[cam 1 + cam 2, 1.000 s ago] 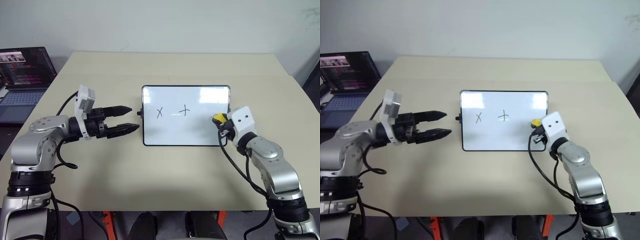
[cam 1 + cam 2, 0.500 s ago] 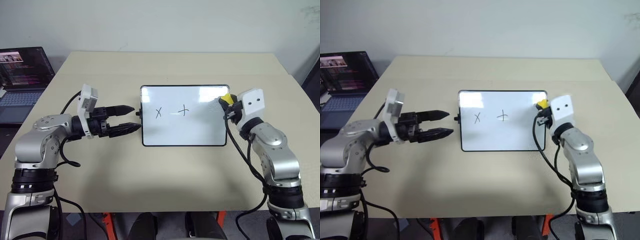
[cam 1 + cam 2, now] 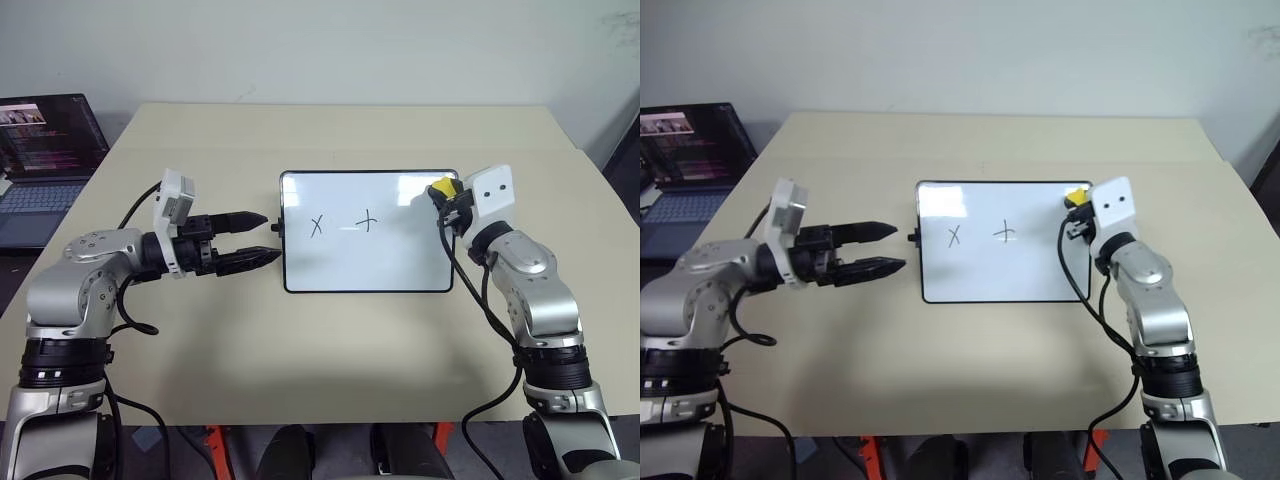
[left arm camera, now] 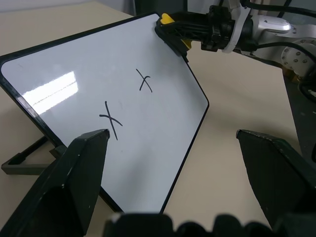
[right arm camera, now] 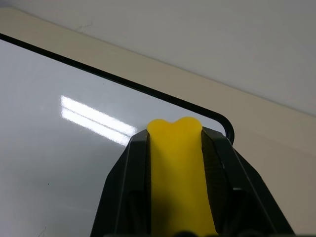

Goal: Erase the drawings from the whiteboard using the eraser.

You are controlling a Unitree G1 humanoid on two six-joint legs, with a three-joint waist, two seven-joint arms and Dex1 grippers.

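At the centre of the tabletop (image 3: pixel 330 350) lies the whiteboard (image 3: pixel 400 262) with its drawings (image 3: pixel 343 223), the right pincer (image 3: pixel 446 198) clenched on the yellow eraser (image 3: pixel 442 186) over the board's upper right corner, while the left pincer (image 3: pixel 262 239) hangs released just left of it

Board (image 3: pixel 368 255) lies mid-table (image 3: pixel 330 350) before me; X (image 3: pixel 318 226) at its 9 o'clock, plus (image 3: pixel 369 220) centre, eraser (image 3: pixel 441 187) at 2 o'clock; laptop (image 3: pixel 45 160) off-table at 10 o'clock.
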